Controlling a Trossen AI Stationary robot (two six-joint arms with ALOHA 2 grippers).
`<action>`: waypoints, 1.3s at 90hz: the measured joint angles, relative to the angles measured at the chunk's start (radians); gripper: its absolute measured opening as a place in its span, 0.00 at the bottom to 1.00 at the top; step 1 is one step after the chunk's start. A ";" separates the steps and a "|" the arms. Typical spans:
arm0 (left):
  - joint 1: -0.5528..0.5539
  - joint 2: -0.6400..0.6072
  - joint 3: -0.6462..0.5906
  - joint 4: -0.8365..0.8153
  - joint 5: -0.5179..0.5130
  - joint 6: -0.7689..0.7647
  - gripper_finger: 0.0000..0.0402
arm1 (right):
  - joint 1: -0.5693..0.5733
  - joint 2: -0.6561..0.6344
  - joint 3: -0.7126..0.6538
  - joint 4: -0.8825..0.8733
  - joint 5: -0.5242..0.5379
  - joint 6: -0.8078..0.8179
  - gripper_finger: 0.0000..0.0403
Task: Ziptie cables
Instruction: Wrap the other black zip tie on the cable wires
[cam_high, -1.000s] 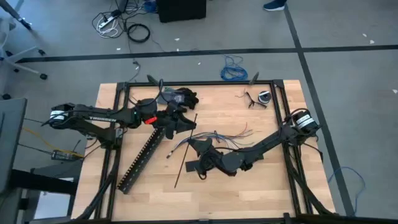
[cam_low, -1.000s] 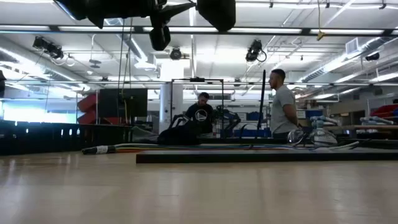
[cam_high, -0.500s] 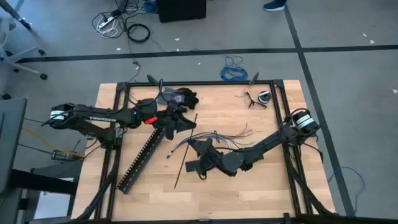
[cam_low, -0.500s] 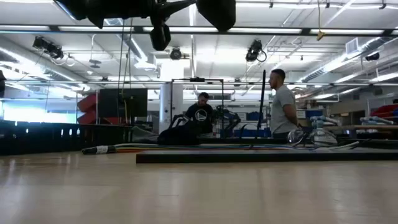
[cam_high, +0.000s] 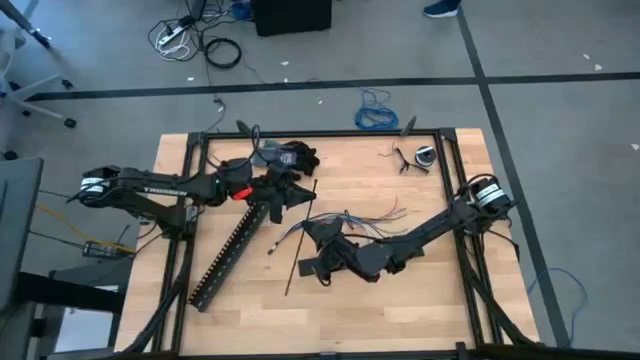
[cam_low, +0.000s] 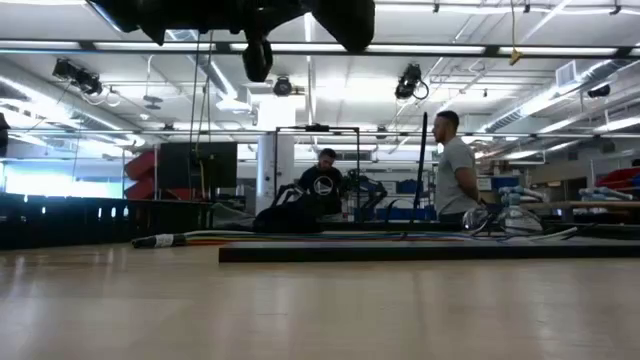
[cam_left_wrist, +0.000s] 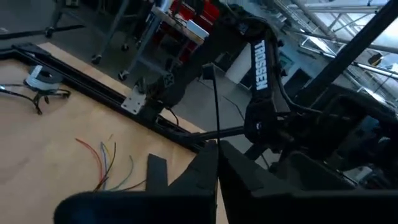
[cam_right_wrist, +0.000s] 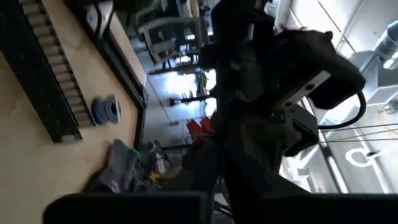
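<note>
Lying just beside the cables (cam_high: 345, 219), the left gripper (cam_high: 312, 255) pinches a ziptie (cam_high: 301, 240), while the right gripper's (cam_high: 298, 196) finger state I cannot tell.

Long black slotted duct (cam_high: 232, 252) slanting across the wooden table (cam_high: 420, 300) — blue coiled cable (cam_high: 376, 110) on the floor beyond.

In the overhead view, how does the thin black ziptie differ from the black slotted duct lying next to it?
The ziptie is a hair-thin plain strip; the slotted duct is a wide bar with comb-like teeth. The ziptie's upper end is pinched in the left gripper; the duct's upper end runs under that arm. The ziptie lies nearer the cables. Both are black, long and slant the same way.
</note>
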 joint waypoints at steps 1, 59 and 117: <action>0.000 0.000 0.000 0.000 0.000 0.000 0.00 | 0.000 0.000 0.000 0.000 -0.002 0.010 0.13; 0.000 -0.093 -0.001 -0.292 -0.320 0.287 0.00 | 0.008 0.000 0.000 -0.169 0.253 0.300 0.45; 0.021 -0.205 -0.073 -0.474 -0.484 0.229 0.00 | -0.025 0.000 0.000 -0.469 0.349 0.694 0.38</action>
